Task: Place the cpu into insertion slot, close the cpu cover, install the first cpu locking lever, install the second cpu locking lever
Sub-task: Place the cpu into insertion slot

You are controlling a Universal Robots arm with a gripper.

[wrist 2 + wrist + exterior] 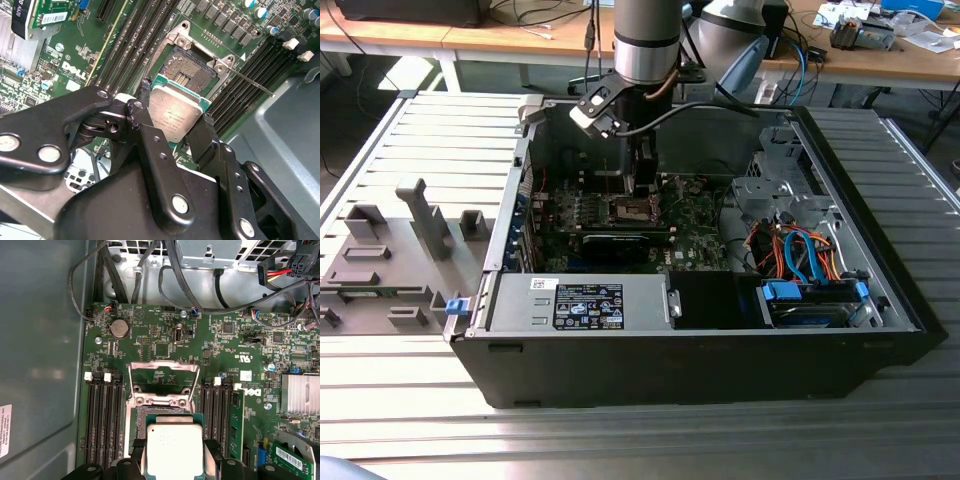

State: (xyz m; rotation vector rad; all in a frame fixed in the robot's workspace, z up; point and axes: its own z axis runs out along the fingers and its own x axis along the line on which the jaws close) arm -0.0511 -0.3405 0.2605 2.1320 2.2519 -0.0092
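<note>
On the exterior view's left, grey plastic holders [380, 260] sat on the ribbed metal desk [420, 420]. Next came the open computer case [700, 350], and the arm [647, 40] reached down into its middle. The fingers [155, 155] were closed part way and pinched the cpu [175, 112] by two opposite edges. The cpu was a flat rectangle, slightly longer one way. Its shiny metal top faced away from the green board [225, 355]. The insertion slot [192, 67] lay right under the cpu and a little ahead of it, close but, I think, not touching. Their sides looked nearly lined up. The cpu cover [165, 365] stood tipped up at the slot's far side, so the slot was bare. One thin locking lever [252, 82] stuck out loose. On the exterior view's right lay orange and blue cables [800, 250].
</note>
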